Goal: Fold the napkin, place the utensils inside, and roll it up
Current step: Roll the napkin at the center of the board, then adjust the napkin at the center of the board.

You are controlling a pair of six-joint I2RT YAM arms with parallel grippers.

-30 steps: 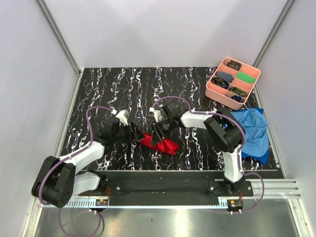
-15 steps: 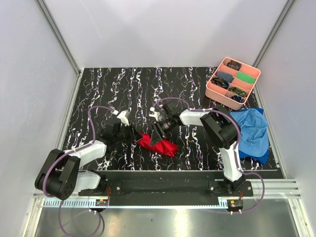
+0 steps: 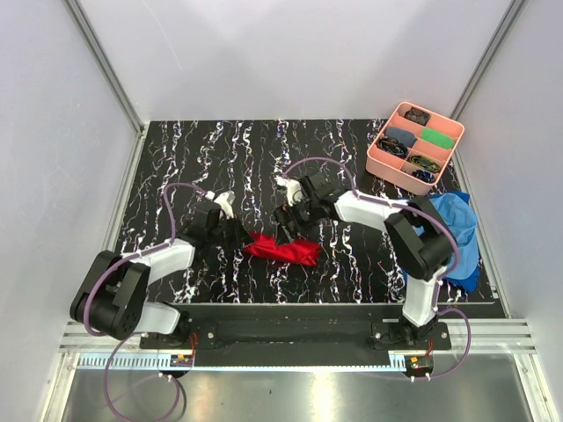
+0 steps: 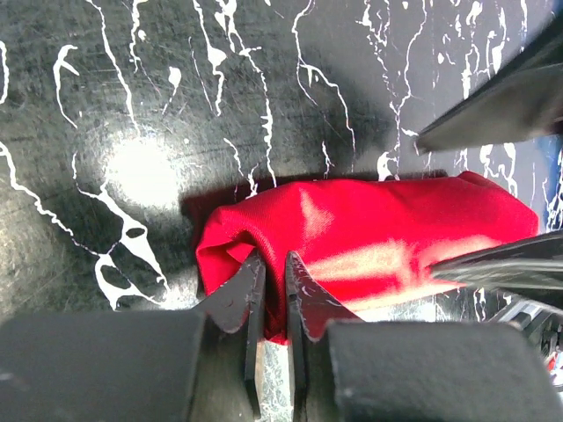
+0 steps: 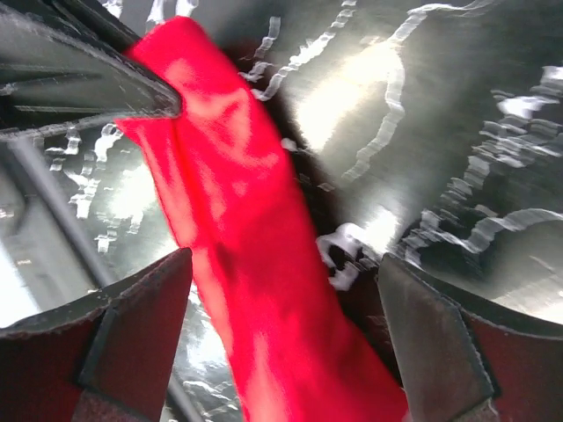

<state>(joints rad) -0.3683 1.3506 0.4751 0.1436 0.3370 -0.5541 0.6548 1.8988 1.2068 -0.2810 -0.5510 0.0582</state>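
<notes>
Napkin (image 3: 283,251) bunched into a short red roll, lying on the dark marbled tabletop (image 3: 220,158) between the two arms.
The left pincer (image 4: 274,268) had its fingers drawn almost together on a fold at the roll's left end, red cloth nipped between them; the right pincer (image 5: 283,264) stood wide apart, one finger on either side of the roll near its other end, not closed on it; well off to the right a blue cloth (image 3: 453,230) lay crumpled, with a pink tray (image 3: 380,160) of compartments behind it at the far right corner.
</notes>
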